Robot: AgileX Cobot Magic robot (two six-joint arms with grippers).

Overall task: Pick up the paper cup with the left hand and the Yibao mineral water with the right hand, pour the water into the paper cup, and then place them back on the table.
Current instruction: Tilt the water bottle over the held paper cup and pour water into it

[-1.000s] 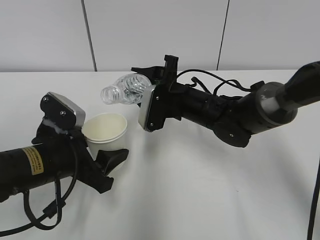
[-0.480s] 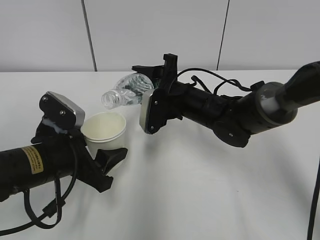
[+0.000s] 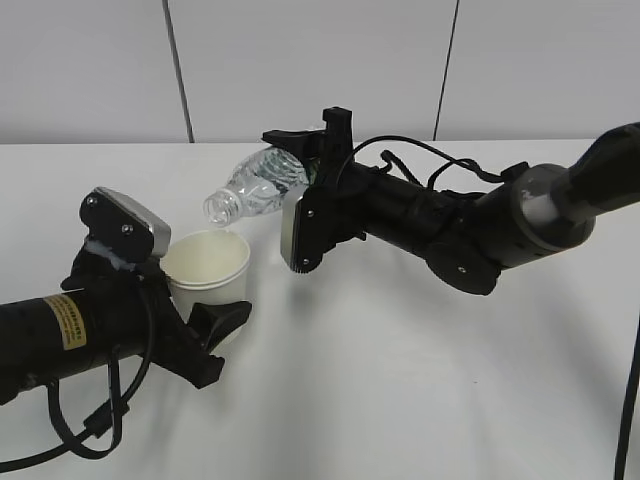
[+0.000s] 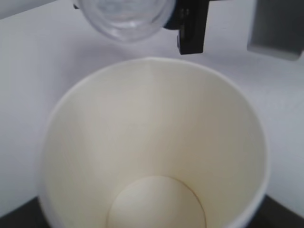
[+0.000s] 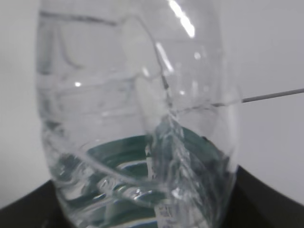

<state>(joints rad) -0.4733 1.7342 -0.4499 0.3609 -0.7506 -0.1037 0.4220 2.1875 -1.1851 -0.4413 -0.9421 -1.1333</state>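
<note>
Holding the paper cup [image 3: 207, 268] in my left gripper [image 3: 190, 325], I see its fingers closed around the cup's lower wall, the cup upright and its open mouth facing up above the white desk [image 3: 400, 380]. My right gripper [image 3: 300, 150] is clamped on the body of the Yibao mineral water bottle [image 3: 252, 186], which lies tilted nearly on its side, neck pointing left and slightly down. The uncapped mouth hangs just above and behind the cup's far rim, not touching it. From the left wrist view the cup [image 4: 152, 142] shows a cream inside with a bare bottom, and the bottle's clear mouth [image 4: 124, 16] sits at the top edge. From the right wrist view the crumpled bottle [image 5: 137, 118] fills the frame, its green label low down; I cannot tell how much water it carries.
</note>
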